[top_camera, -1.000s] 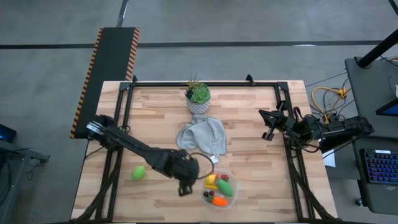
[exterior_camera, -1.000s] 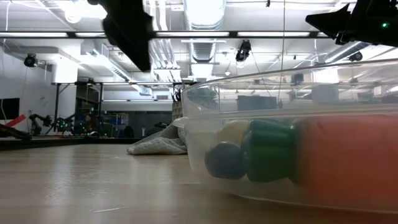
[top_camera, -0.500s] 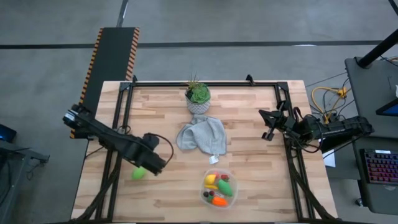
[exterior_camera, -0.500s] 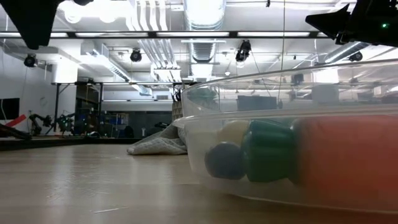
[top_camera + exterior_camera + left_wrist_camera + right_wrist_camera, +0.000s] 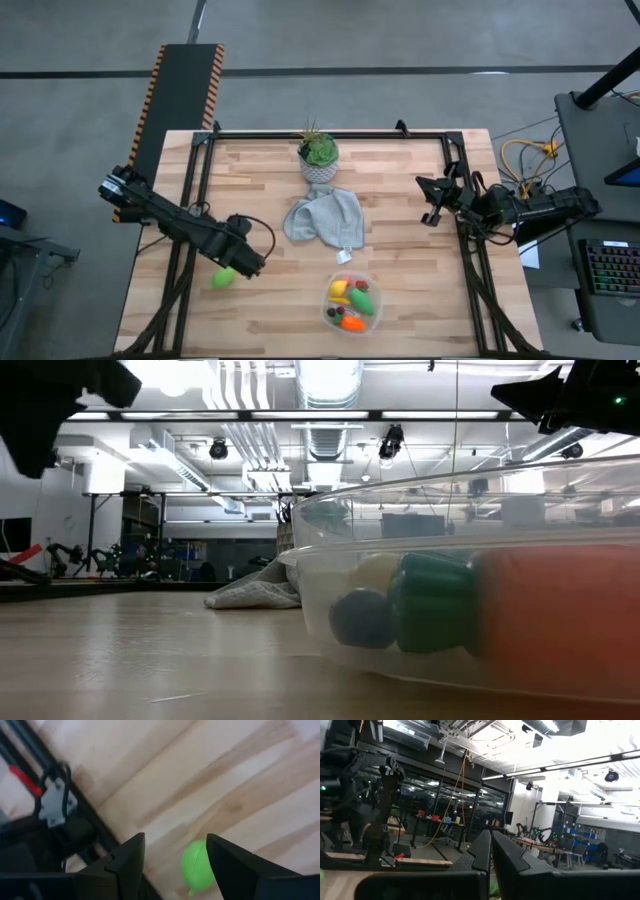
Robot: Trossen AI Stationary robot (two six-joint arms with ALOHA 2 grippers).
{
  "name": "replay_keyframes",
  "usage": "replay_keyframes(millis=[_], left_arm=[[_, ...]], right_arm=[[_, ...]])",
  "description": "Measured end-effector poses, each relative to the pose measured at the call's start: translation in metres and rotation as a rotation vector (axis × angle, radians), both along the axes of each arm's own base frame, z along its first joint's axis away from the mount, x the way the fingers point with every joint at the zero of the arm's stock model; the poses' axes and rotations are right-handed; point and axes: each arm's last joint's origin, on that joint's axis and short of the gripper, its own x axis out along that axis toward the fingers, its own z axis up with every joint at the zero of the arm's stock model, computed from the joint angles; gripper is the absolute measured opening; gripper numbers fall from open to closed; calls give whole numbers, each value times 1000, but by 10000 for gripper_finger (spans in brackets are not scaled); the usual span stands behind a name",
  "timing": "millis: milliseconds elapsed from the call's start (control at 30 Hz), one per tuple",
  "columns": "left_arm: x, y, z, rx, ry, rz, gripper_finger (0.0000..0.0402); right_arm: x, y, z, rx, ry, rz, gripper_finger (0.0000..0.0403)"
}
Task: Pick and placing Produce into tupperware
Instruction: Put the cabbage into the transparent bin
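The wooden table (image 5: 400, 200) carries a grey cloth (image 5: 325, 218) and a potted plant (image 5: 318, 155) toward its far side. Near the front edge sits the tupperware (image 5: 352, 303) holding produce (image 5: 354, 301). The left gripper (image 5: 247, 262), fingers apart and empty, hangs just beside a loose green fruit (image 5: 196, 867). The right gripper (image 5: 430, 200) waits at the table's right edge, fingers together.
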Motion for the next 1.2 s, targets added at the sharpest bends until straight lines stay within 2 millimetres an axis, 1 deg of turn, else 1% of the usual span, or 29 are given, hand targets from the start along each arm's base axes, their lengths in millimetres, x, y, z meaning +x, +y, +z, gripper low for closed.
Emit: replay_keyframes(millis=[100, 200, 300, 400, 533, 600, 700, 800, 933, 1067, 1200], left_arm=[[-4, 3, -5, -68, 62, 47, 202], [-8, 4, -7, -181, 128, 89, 225], [-7, 3, -7, -196, 124, 86, 265], [-5, 2, -8, -200, 114, 70, 314], [-4, -3, -13, -212, 146, 61, 380], [-3, -8, -17, -212, 162, 53, 394], [1, -15, -23, -237, 187, 53, 381], [5, -26, -31, -282, 200, 17, 363], [10, -40, -39, -336, 184, 0, 355], [10, -46, -44, -319, 174, -28, 354], [5, -45, -51, -295, 199, -30, 354]], right_arm=[[1, 0, -1, 6, 14, 3, 9], [2, 0, -4, 3, 39, 3, 9], [2, 0, -4, -8, 48, -2, 9], [2, 0, -4, -9, 48, -2, 9], [2, 0, -4, -10, 49, -3, 9], [2, 0, -4, -10, 48, -3, 9], [2, 0, -4, -10, 48, -3, 9], [2, 0, -4, -1, 45, 1, 9], [2, 0, -4, 5, 43, 4, 9], [2, 0, -4, 9, 42, 6, 9], [2, 0, -4, 31, 33, 16, 9]])
